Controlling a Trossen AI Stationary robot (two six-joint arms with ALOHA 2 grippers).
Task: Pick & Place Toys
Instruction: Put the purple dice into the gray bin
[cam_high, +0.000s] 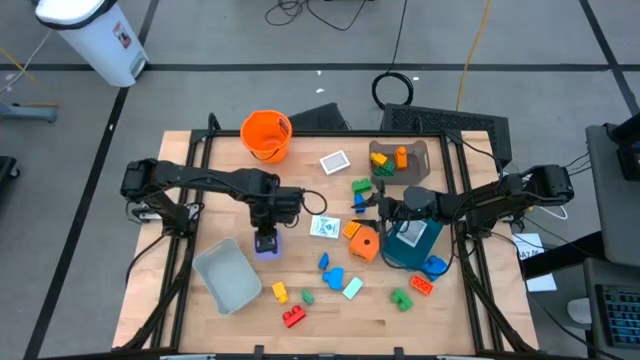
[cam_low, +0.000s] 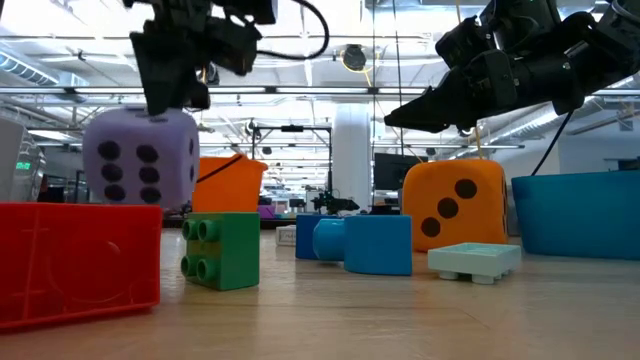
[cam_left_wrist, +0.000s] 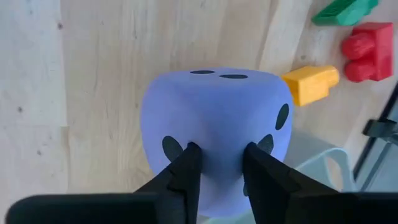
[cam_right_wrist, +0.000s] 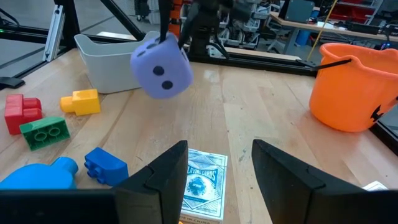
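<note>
A soft purple die (cam_left_wrist: 217, 118) with dark dots hangs over the table's left middle. My left gripper (cam_high: 265, 232) is above it and shut on it. The right wrist view shows the die (cam_right_wrist: 160, 68) in the air beside the grey bin (cam_right_wrist: 109, 56). My right gripper (cam_right_wrist: 219, 146) stands open right of centre, level, with nothing between its fingers. A blue card box (cam_right_wrist: 202, 180) lies on the table below and beyond them. An orange die (cam_high: 363, 243) and loose bright blocks (cam_high: 340, 275) rest on the wood. My left gripper pinches the purple die's upper face (cam_left_wrist: 221, 163) between its two fingers (cam_left_wrist: 186, 171); the soft surface bulges up between them. The fingers come from above, pointing steeply down. The die hangs below them, tilted and lifted clear of the table.
An orange bucket (cam_high: 266, 135) stands at the far left of centre. A teal bin (cam_high: 412, 243) sits under the right arm. The grey bin (cam_high: 228, 275) lies near the front left. Yellow (cam_left_wrist: 311, 84), red (cam_left_wrist: 367, 53) and green (cam_left_wrist: 345, 11) blocks lie close to the die.
</note>
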